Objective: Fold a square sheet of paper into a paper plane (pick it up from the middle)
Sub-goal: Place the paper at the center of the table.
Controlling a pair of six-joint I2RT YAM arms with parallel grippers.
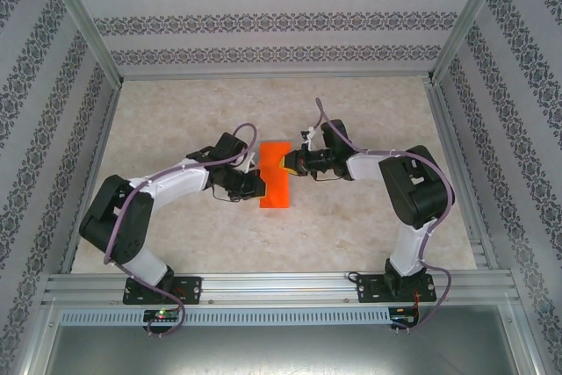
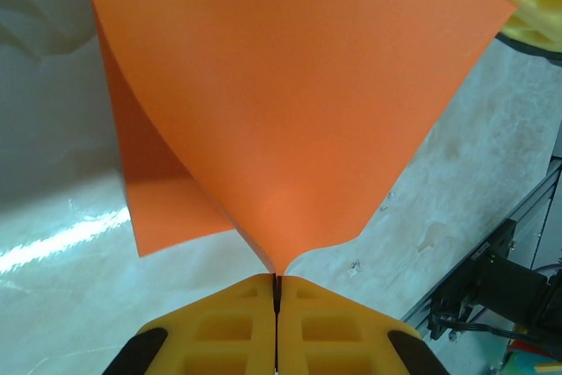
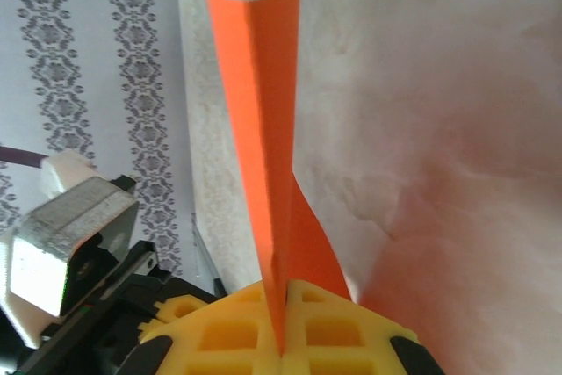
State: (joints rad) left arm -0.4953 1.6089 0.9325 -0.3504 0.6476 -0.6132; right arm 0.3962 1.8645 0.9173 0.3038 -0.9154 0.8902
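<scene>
while left pincer (image 2: 277, 285), right pincer (image 3: 283, 309) clench orange sheet (image 1: 275, 195), pale marbled tabletop (image 1: 176, 111) lies between patterned walls (image 1: 263, 24)

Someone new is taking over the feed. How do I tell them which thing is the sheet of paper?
Look at the middle of the pale marbled table, where the two arms meet. Pinched between the left gripper and right gripper is the sheet of paper, a narrow doubled-over strip. It is the only bright orange-red thing there.
</scene>
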